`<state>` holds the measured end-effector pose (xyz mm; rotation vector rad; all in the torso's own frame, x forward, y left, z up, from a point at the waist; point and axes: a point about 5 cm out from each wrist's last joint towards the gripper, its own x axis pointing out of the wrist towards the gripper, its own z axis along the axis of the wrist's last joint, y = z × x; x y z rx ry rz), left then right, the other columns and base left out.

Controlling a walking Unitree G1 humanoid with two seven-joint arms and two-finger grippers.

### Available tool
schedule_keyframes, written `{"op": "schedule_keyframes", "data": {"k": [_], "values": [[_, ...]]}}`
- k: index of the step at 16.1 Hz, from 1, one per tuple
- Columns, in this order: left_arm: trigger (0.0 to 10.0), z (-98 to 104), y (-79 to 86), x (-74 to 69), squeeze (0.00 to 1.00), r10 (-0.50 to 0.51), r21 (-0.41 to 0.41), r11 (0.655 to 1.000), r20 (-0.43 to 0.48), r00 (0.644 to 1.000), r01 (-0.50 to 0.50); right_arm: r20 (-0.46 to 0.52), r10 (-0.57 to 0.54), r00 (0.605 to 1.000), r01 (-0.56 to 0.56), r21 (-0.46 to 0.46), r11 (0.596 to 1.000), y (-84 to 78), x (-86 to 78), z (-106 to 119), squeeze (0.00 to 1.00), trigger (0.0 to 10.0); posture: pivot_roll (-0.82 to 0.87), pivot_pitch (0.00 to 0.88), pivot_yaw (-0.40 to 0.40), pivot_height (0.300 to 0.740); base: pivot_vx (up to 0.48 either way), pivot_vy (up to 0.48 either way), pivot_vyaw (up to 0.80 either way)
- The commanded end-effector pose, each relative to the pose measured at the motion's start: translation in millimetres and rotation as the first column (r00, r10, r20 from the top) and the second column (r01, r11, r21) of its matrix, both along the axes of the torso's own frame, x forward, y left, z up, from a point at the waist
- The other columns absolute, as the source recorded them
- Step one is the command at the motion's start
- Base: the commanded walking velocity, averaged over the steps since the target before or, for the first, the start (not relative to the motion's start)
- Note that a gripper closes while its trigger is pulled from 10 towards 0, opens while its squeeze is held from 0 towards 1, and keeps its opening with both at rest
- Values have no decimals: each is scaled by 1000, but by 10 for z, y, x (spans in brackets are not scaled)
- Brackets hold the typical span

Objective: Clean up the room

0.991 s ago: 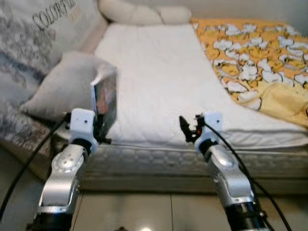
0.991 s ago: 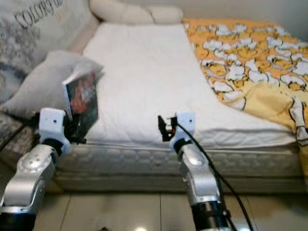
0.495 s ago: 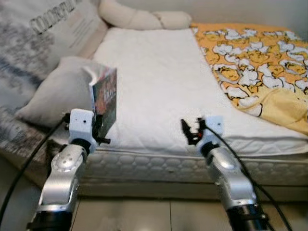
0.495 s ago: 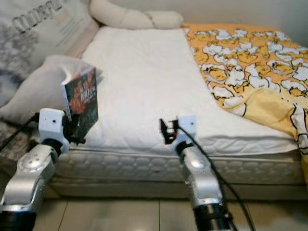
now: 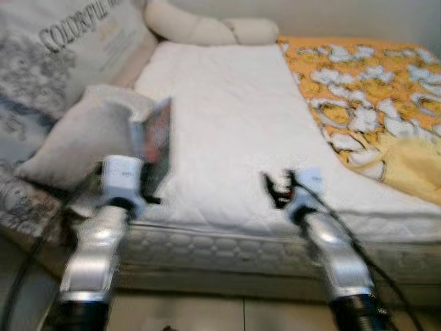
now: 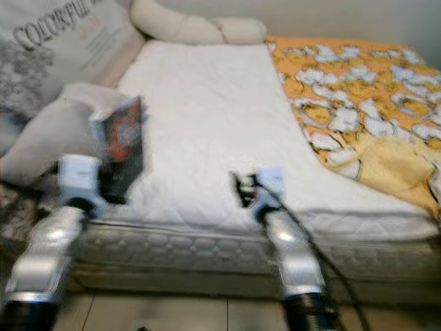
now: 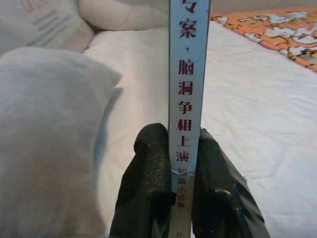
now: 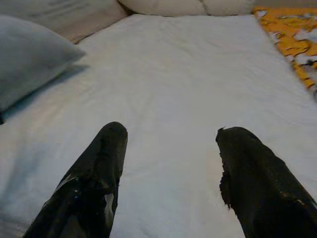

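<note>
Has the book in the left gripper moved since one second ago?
Yes, slightly. Against the grey pillow, the book now stands further right, past the pillow's corner, toward the white mattress. The left gripper holds it.

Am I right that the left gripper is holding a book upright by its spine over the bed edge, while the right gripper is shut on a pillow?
Not quite. The left gripper does hold the book upright, but the right gripper is open and holds nothing; the right wrist view shows its fingers apart over the white mattress. The grey pillow lies on the robot's left.
</note>
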<state>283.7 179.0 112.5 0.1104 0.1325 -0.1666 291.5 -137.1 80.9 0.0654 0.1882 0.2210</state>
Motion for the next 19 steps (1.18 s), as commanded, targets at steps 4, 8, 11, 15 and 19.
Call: {"op": "schedule_keyframes", "data": {"k": [4, 8, 11, 15, 19], "values": [[10000, 159, 48, 42, 0, -9, 24, 1000, 73, 997, 7, 23, 26, 999, -27, 13, 1000, 115, 18, 41, 0, 10000, 47, 0, -15, 740, 341, 0, 0], [10000, 156, 37, 36, 0, -17, 26, 1000, 72, 997, 15, 26, 26, 999, -26, 11, 1000, 109, 18, 44, 0, 10000, 41, 0, -13, 740, 340, 0, 0], [10000, 154, 38, 31, 0, -25, 36, 999, 72, 997, 22, 26, 26, 999, -26, 7, 1000, 103, 19, 36, 0, 10000, 42, 0, -15, 740, 340, 0, 0], [10000, 155, 61, 31, 0, -25, 44, 999, 74, 997, 22, 25, 30, 999, -30, 8, 1000, 123, 25, 24, 0, 10000, 50, 0, -16, 740, 338, 0, 0], [10000, 182, 92, 40, 0, -28, 54, 998, 80, 996, 23, 25, 28, 999, -28, 10, 1000, 135, 19, 19, 0, 10000, 50, 0, -10, 740, 336, 0, 0]]}}
